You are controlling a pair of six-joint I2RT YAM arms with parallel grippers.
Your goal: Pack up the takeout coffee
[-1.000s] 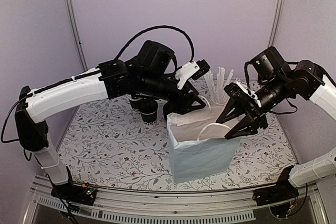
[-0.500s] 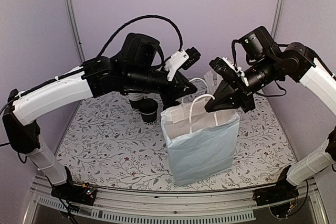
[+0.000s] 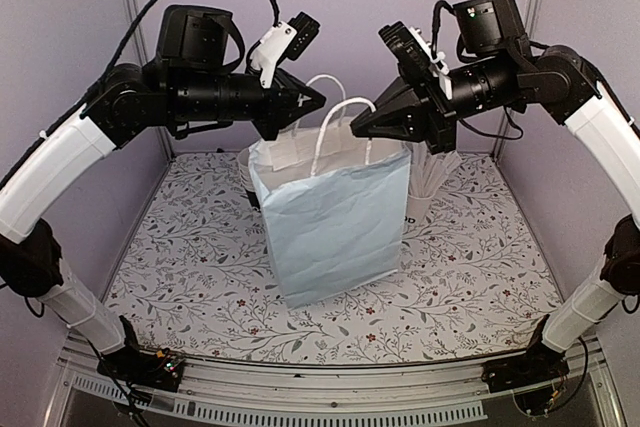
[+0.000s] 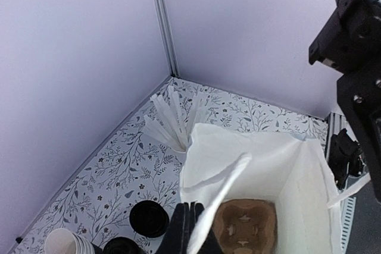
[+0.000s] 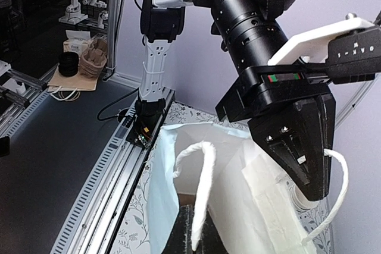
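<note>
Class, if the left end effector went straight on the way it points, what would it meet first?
Probably the right end effector, facing the left end effector across the open top of the paper bag; depth unclear, so it might slip past.

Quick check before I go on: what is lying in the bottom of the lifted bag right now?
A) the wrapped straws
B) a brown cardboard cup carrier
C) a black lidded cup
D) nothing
B: the left wrist view looks down into the open paper bag and shows a brown cardboard cup carrier on its bottom with no cup in it, while the wrapped straws stand outside the bag.
</note>
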